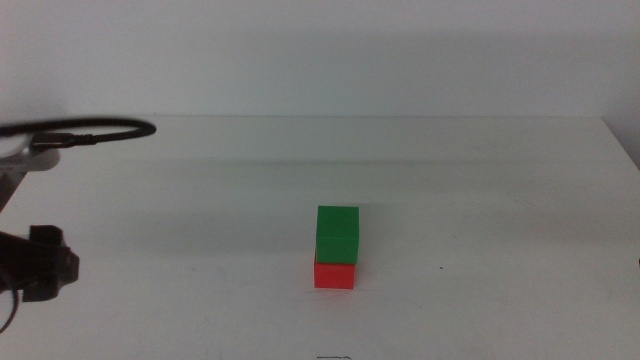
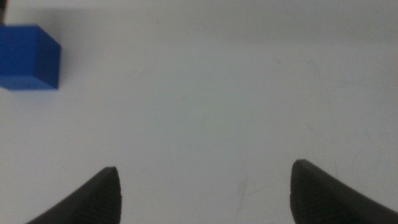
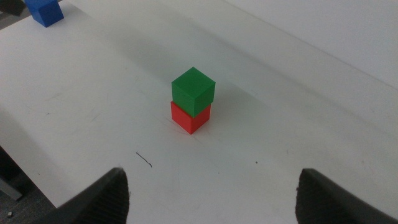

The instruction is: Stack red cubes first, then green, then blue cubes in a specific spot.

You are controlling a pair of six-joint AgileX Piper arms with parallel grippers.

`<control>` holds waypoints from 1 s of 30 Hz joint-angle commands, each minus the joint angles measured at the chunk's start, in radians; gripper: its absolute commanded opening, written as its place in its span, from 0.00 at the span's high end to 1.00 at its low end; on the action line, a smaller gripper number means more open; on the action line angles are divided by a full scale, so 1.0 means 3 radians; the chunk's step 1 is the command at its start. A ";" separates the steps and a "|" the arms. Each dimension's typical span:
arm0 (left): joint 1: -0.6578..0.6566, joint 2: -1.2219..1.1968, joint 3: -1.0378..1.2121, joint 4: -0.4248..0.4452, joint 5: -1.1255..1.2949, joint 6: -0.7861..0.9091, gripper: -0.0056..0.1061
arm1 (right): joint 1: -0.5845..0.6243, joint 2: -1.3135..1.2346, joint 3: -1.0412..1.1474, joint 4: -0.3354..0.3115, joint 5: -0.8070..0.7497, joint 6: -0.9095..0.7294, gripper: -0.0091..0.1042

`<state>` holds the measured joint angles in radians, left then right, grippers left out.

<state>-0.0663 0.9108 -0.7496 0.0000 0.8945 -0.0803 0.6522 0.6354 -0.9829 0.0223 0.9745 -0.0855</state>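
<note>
The green cube [image 1: 337,232] sits on top of the red cube [image 1: 335,274] near the middle of the white table; the right wrist view shows the green cube [image 3: 193,90] and the red cube [image 3: 188,120] too. The blue cube [image 2: 28,57] lies alone on the table, ahead of my left gripper [image 2: 205,177] and off to one side. That gripper is open and holds nothing. My right gripper [image 3: 212,180] is also open and empty, held back from the stack. The blue cube [image 3: 45,11] appears far behind the stack in the right wrist view. It is out of the middle view.
Part of the left arm [image 1: 40,265] and a black cable loop [image 1: 95,130] show at the left edge of the middle view. The table edge [image 3: 37,180] runs close to the right gripper. A small dark mark [image 3: 144,160] lies on the tabletop.
</note>
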 commanded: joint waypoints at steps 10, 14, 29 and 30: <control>0.0033 0.0924 -0.1083 0.0198 0.0479 0.0390 0.12 | -0.0016 0.0010 -0.0079 -0.0028 -0.0240 -0.0045 0.20; 0.0401 0.1305 -0.1495 -0.0090 0.0905 0.0949 0.12 | -0.0016 0.0010 -0.0079 -0.0028 -0.0240 -0.0045 0.20; 0.1549 0.1981 -0.1983 -0.0339 0.1399 0.1674 0.12 | -0.0016 0.0010 -0.0079 -0.0028 -0.0242 -0.0045 0.20; 0.1588 0.1981 -0.1983 -0.0315 0.1375 0.1674 0.12 | -0.0016 0.0010 -0.0079 -0.0028 -0.0242 -0.0045 0.20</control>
<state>0.3921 1.5403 -1.3074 -0.0895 1.2259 0.4193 0.6522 0.6354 -0.9829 0.0223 0.9745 -0.0855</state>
